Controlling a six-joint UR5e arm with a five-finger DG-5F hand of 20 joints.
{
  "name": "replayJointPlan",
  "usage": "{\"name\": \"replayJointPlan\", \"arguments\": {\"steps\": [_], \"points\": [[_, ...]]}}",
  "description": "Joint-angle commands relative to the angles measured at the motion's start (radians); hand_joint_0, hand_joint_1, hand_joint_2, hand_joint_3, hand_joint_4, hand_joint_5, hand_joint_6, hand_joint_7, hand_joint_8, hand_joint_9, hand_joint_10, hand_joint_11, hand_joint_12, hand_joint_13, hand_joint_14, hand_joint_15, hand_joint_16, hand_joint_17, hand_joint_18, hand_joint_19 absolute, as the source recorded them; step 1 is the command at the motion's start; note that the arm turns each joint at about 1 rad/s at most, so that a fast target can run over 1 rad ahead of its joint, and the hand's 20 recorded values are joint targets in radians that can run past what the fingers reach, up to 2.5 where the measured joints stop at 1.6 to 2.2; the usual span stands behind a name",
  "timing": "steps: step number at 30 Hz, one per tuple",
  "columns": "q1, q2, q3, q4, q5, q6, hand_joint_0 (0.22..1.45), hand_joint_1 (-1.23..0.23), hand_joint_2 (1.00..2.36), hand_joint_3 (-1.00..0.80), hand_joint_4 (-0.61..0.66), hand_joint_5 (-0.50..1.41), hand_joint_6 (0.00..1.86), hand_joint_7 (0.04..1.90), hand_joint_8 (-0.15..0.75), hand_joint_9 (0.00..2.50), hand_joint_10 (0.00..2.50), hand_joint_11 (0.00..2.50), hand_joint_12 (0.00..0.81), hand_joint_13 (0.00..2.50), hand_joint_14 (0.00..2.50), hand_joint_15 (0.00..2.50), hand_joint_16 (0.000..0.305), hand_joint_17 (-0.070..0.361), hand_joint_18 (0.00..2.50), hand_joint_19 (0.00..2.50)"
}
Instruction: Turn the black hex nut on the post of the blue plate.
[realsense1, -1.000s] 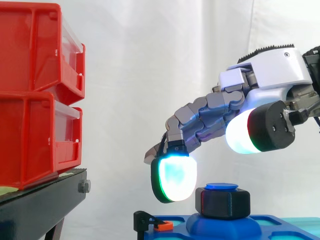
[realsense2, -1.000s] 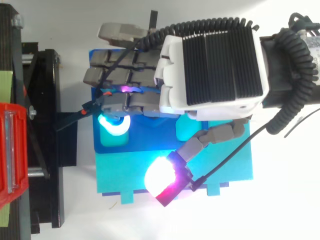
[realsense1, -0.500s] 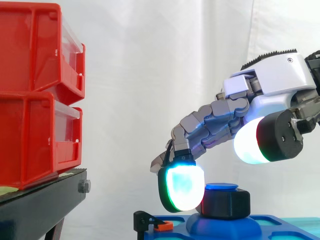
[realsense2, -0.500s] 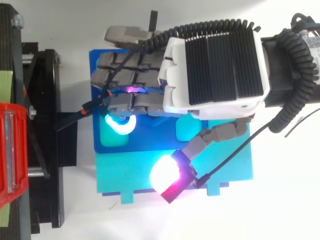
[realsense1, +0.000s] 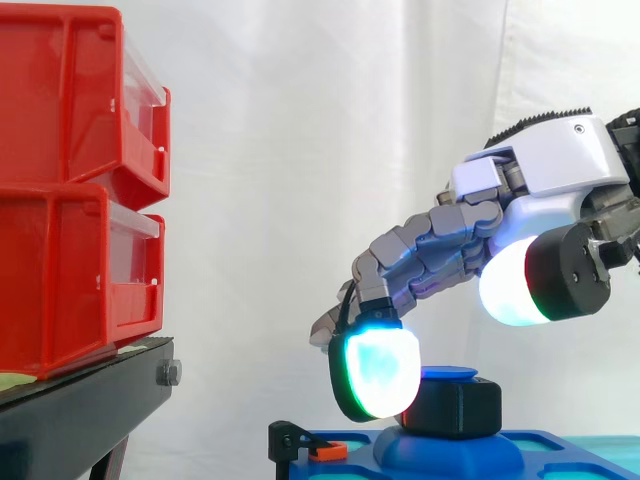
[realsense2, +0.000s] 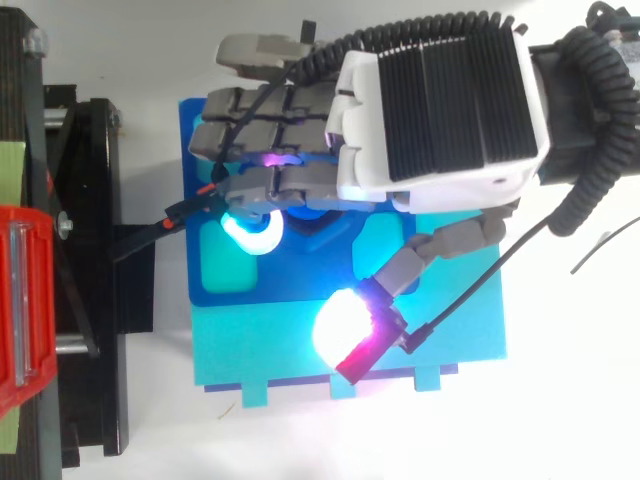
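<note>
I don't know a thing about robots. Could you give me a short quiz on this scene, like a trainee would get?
1. True or false: the hand reaches over the black hex nut.
2. Where do the red bins stand? A) on the floor B) on the black stand C) in the hand
3. Fill in: the nut sits on the post of the ___ plate.

Key: 1 true; 2 B; 3 blue.
</note>
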Motion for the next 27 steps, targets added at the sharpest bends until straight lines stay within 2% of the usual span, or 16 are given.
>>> {"name": "replayJointPlan", "arguments": {"steps": [1,9,22,27], "points": [[-0.008,0.0,0.0,0.002,-0.014,-0.001,0.42,-0.38,1.0,-0.5,0.22,-0.19,0.5,1.14,0.262,0.32,0.0,0.06,0.38,0.23,0.0,0.02,0.061,0.137,0.0,0.0],[-0.03,0.0,0.0,0.009,-0.055,-0.001,0.43,-0.38,1.0,-0.5,0.22,-0.19,0.5,1.14,0.264,0.33,0.0,0.06,0.38,0.23,0.0,0.02,0.061,0.136,0.0,0.0],[-0.048,0.0,0.001,0.01,-0.083,-0.001,0.43,-0.4,1.0,-0.5,0.21,-0.19,0.5,1.14,0.259,0.33,0.0,0.06,0.378,0.23,0.0,0.02,0.06,0.135,0.0,0.0],[-0.063,0.0,0.001,0.009,-0.11,-0.001,0.43,-0.43,1.0,-0.5,0.21,-0.19,0.5,1.13,0.257,0.33,0.0,0.06,0.375,0.23,0.0,0.02,0.059,0.133,0.0,0.0]]}}
